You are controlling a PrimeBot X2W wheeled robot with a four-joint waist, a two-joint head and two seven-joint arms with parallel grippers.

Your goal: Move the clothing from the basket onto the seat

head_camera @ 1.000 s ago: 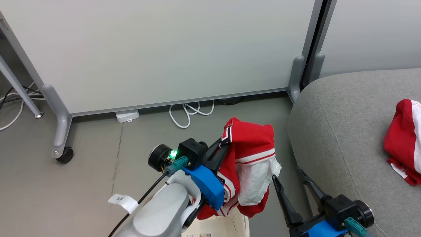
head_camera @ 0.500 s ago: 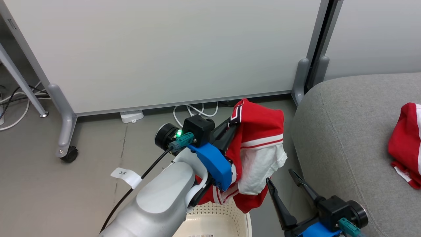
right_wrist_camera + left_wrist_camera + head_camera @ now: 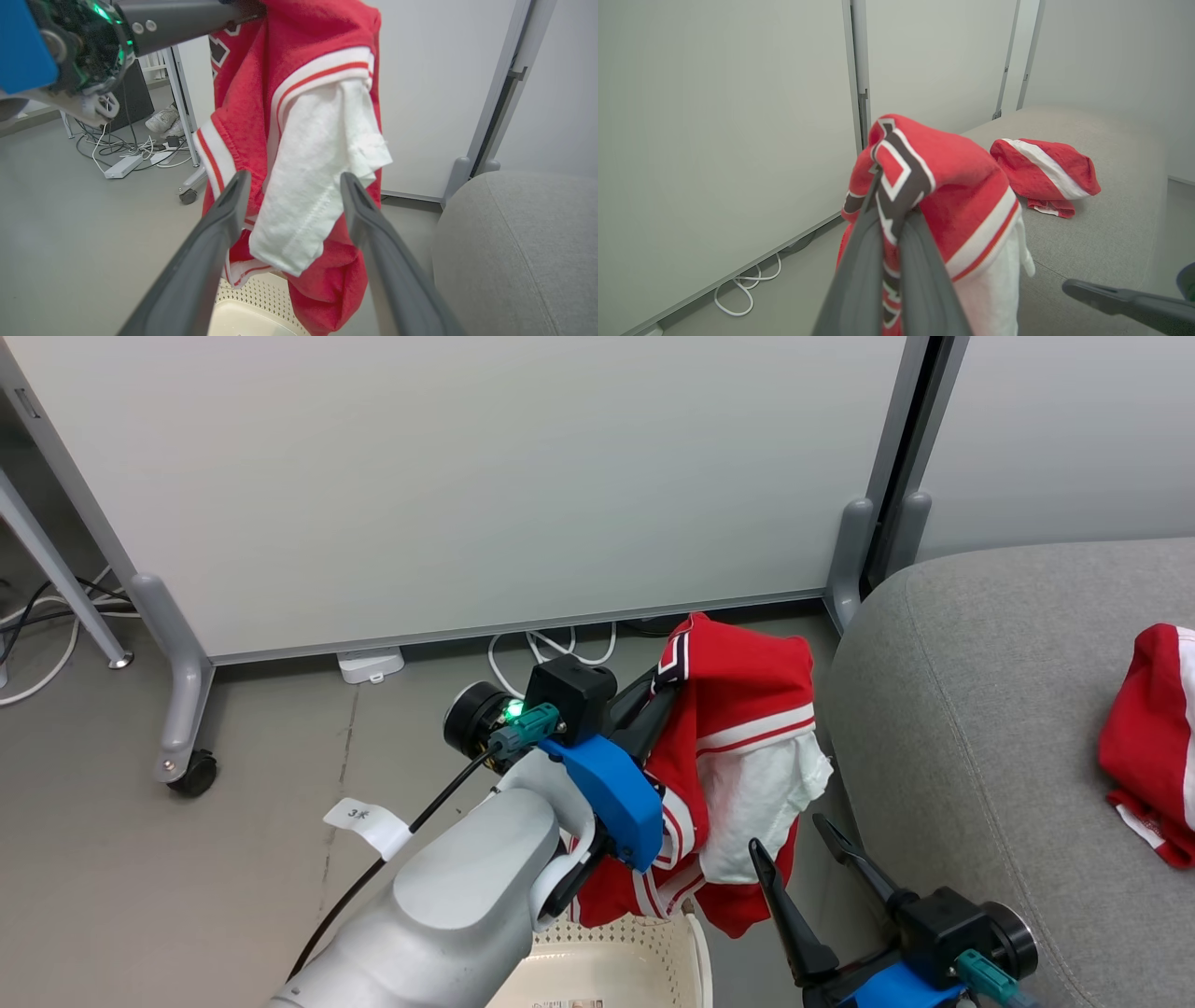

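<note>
Now the lettered garment (image 3: pixel 738 709) is pinched by one fold between the pressed-together fingers of the left gripper (image 3: pixel 894 200). It is hung over the basket (image 3: pixel 644 961), just beside the seat (image 3: pixel 980 709). The right gripper (image 3: pixel 789 833) is held spread and empty near the hanging hem. A second garment (image 3: pixel 1144 737) is already laid on the seat. The hem should be lifted clear of the cushion edge. Release is best delayed until the cloth is resting on the seat, apart from the second garment.
</note>
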